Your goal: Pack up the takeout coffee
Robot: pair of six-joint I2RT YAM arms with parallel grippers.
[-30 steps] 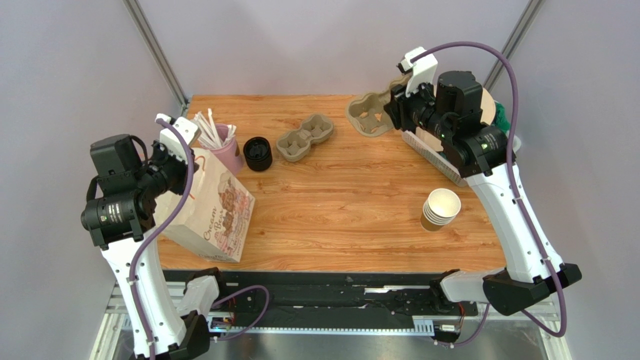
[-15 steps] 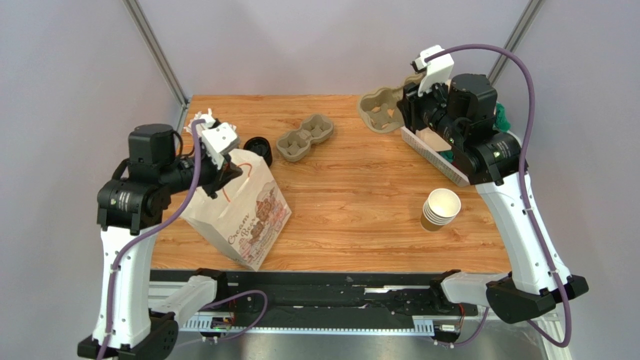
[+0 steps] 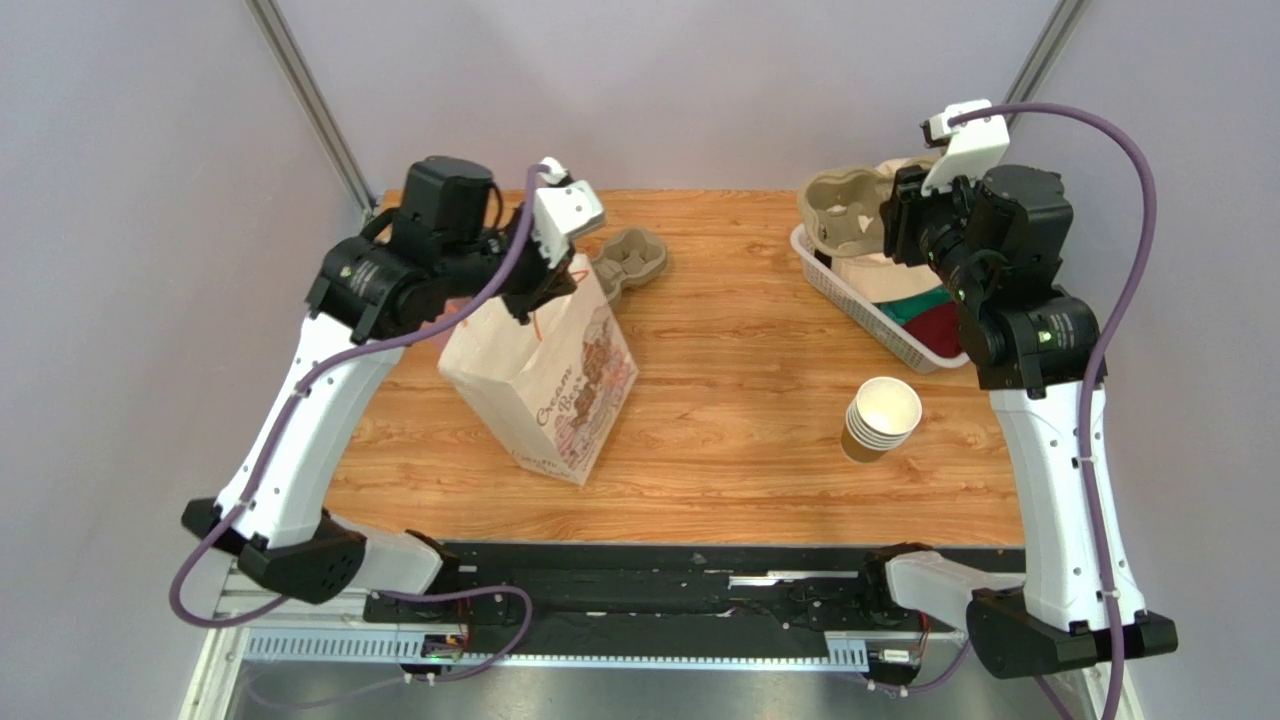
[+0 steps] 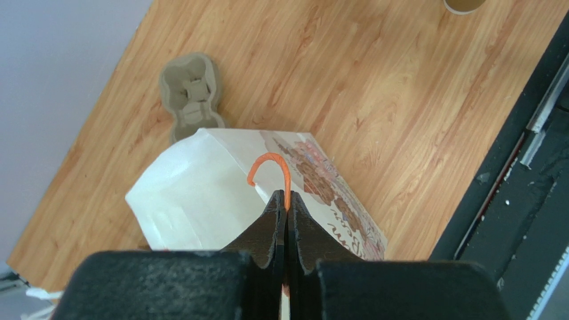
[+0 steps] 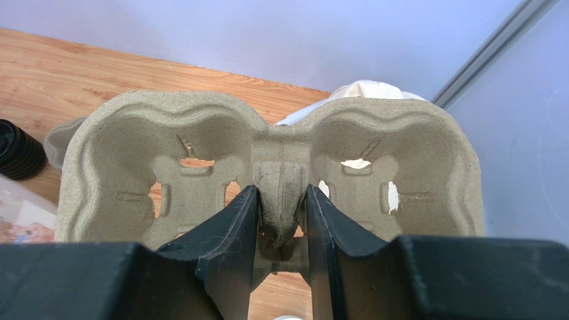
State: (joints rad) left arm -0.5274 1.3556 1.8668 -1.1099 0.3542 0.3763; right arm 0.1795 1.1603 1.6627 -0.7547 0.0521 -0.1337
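At upper left, left gripper (image 4: 287, 198), fully closed, pinches the orange handle (image 4: 268, 157) of the paper bag (image 4: 200, 193), likely to stand it upright; right gripper (image 5: 280, 200), part-closed, clamps the cup carrier (image 5: 194, 120) by its centre ridge.

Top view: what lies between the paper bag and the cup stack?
Only bare tabletop, in the top view, between paper bag and cup stack.

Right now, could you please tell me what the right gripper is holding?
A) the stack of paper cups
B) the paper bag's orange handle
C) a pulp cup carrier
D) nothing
C: in the right wrist view, the right gripper pinches the centre ridge of the pulp cup carrier.
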